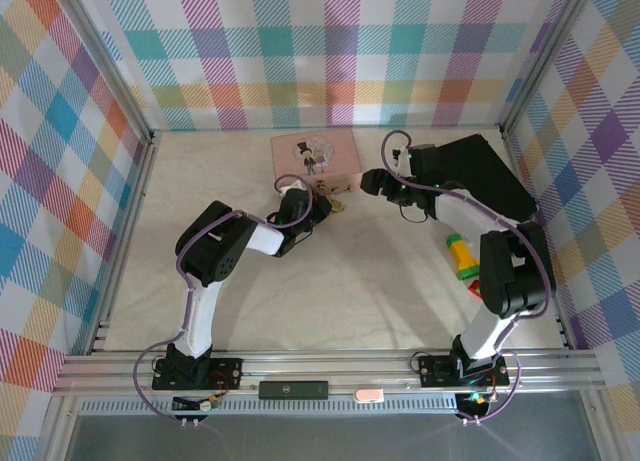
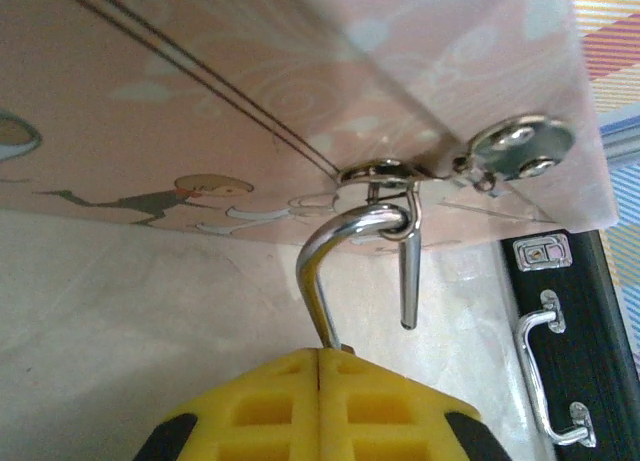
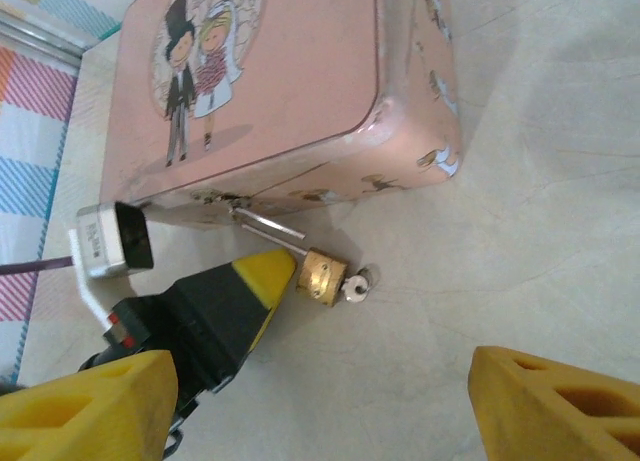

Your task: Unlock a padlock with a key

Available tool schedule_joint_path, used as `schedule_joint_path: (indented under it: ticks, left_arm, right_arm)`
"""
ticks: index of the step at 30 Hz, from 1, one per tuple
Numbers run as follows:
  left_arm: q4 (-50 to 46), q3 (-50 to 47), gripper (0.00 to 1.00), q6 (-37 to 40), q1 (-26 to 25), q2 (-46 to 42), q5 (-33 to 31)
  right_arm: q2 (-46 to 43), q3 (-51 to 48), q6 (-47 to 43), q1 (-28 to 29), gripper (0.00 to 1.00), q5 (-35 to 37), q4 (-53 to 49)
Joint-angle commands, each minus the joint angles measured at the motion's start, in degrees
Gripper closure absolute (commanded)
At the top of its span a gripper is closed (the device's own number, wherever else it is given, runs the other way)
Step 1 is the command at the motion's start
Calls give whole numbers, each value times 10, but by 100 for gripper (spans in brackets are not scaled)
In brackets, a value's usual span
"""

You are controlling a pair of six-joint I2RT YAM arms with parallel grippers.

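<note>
Padlock (image 3: 325, 276): tiny brass body, likely light, rigid, slick. Hooked to pink tin (image 3: 290, 91), right at left pincer (image 2: 320, 366) tips, which clench shackle (image 2: 345, 231). Key (image 3: 356, 287) in body, ahead of right pincer (image 3: 320, 381), released. Pinch key head; slips easily.

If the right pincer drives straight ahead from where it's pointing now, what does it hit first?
Most likely the padlock and the key at its end, centred ahead of the open right pincer; the pink tin sits just beyond. Depth is unclear from the wrist view.
</note>
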Motion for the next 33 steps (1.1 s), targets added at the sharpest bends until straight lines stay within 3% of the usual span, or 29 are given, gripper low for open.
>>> schedule_joint_path:
  ticks: [1, 13, 17, 24, 26, 33]
  left_arm:
    - [-9, 10, 100, 10, -1, 3, 0]
    - [16, -8, 100, 13, 0, -14, -8]
    - [0, 3, 82, 18, 1, -5, -15]
    - [-10, 29, 68, 30, 2, 14, -14]
    - [-11, 40, 70, 32, 2, 23, -13]
    - [-15, 51, 95, 37, 5, 30, -13]
  right_arm:
    - [41, 50, -22, -4, 23, -4, 10]
    - [188, 212, -36, -2, 23, 2, -25]
    - [217, 233, -24, 3, 23, 2, -30]
    - [247, 259, -8, 7, 25, -1, -42]
    - [255, 266, -5, 8, 26, -4, -48]
    - [262, 270, 7, 10, 28, 0, -51]
